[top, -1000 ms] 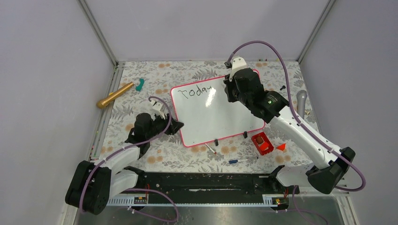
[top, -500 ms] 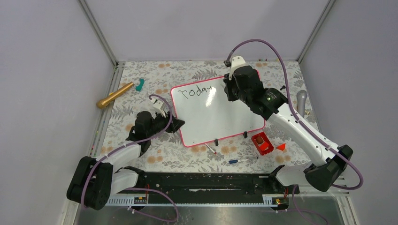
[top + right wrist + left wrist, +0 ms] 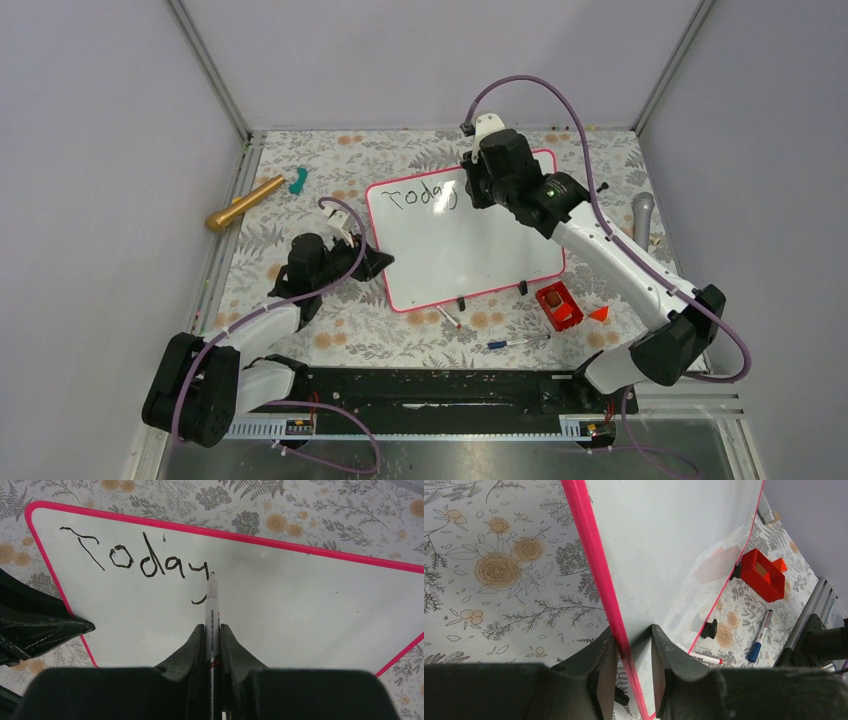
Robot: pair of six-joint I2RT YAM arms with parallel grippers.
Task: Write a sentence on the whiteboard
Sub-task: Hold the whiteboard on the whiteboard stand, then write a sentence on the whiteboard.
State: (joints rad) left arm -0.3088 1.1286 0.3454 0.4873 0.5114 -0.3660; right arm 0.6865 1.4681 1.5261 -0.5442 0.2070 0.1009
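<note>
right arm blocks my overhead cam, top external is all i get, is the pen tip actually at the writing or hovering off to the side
observer: The right wrist view shows the right gripper shut on the marker, with its tip right at the tail of the y. The sentence on the whiteboard reads only "Today" so far. It looks like it's hovering, but I can't be sure.
operator: and the left one, on the board or just next to it
observer: The left wrist view shows the pink frame running between the left gripper fingers, one on each side. They look closed on that edge.
</note>
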